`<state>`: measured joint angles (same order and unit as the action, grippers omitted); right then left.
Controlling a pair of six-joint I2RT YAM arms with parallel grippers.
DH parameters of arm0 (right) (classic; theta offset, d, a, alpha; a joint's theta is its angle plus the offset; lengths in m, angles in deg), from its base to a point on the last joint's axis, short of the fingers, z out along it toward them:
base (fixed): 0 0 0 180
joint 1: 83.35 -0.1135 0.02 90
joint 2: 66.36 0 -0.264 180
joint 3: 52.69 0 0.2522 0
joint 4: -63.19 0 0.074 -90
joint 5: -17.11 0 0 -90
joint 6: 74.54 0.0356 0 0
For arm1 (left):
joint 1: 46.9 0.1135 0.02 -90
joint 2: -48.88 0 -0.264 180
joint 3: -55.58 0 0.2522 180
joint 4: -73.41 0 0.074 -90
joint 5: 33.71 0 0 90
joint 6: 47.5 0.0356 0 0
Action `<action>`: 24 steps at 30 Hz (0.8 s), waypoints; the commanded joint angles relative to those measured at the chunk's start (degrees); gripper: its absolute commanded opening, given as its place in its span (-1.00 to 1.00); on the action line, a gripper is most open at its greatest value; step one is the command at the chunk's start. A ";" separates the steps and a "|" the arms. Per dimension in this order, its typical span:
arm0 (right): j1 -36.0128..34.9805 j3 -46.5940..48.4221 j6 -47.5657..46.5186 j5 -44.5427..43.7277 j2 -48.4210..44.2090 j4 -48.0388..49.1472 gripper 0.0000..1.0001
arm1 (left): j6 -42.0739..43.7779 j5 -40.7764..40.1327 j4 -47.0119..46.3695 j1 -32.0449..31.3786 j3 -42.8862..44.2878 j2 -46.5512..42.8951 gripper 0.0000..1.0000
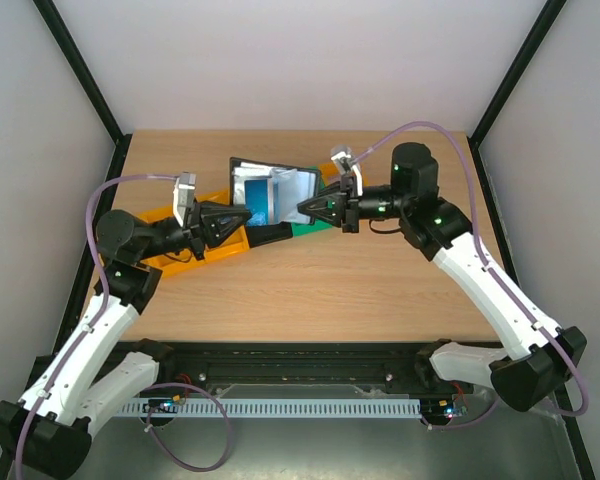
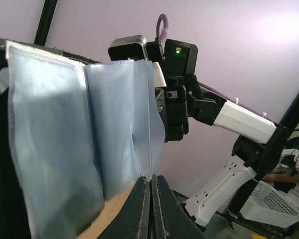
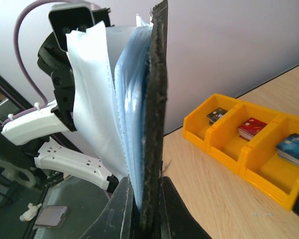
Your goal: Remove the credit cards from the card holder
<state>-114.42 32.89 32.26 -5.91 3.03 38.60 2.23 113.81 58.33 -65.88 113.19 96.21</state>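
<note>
A pale wooden table [image 1: 330, 290] stands between plain white walls with a black frame at the corners.

The holder [image 1: 270, 190] is toward the far middle of the table, held in the air well above it and spread open between the two arms. Its black cover faces the back wall and its blue-grey pockets face the arms. Its lower edge does not touch the wood.

The left gripper [image 2: 150, 181] is pinched tight on the edge of a blue card in the holder, its fingers pressed together with the thin card between them. The right gripper [image 3: 145, 186] clamps the black cover's frayed edge from the opposite side, with pale inner sheets fanning out beside it.

Below the holder, under the left arm, lies a yellow bin [image 3: 224, 144] with three compartments. A dark card [image 3: 217, 115] lies in the far one, a red card [image 3: 252, 127] with pale markings in the middle, and a blue card [image 3: 294, 145] in the nearest. None touches the holder.
</note>
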 commanded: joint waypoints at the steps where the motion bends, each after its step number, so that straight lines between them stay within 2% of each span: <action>1: 2.16 1.31 -0.31 1.80 -2.87 -1.02 -0.97 | 3.50 0.60 1.04 1.33 -0.09 -1.74 -0.95; 3: 3.06 1.40 -0.23 1.64 -3.40 -1.26 -0.97 | 7.68 -2.15 6.31 2.36 0.03 -2.25 -0.95; 5: 5.73 1.18 0.61 0.22 -4.26 -1.22 -0.97 | 15.97 -5.67 14.02 3.31 1.07 -3.09 -0.95; 10: 13.45 -0.46 5.96 -5.46 -5.24 -0.20 -0.97 | 48.78 -16.07 33.98 3.60 4.78 -4.75 -0.95; 16: 15.88 0.69 8.31 -6.90 -3.45 0.49 -0.97 | 88.28 -27.85 48.51 3.51 3.44 -8.53 -0.95; 20: 16.10 1.24 8.42 -6.92 -2.80 1.10 -0.97 | 109.90 -37.85 47.34 2.70 -3.21 -15.08 -0.95; 24: 16.18 1.12 7.93 -5.82 -1.55 1.61 -0.97 | 132.46 -47.65 31.55 1.21 -17.59 -24.72 -0.95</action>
<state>-98.62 32.80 39.93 -12.64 0.56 37.29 103.89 78.36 100.32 -63.59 106.16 78.22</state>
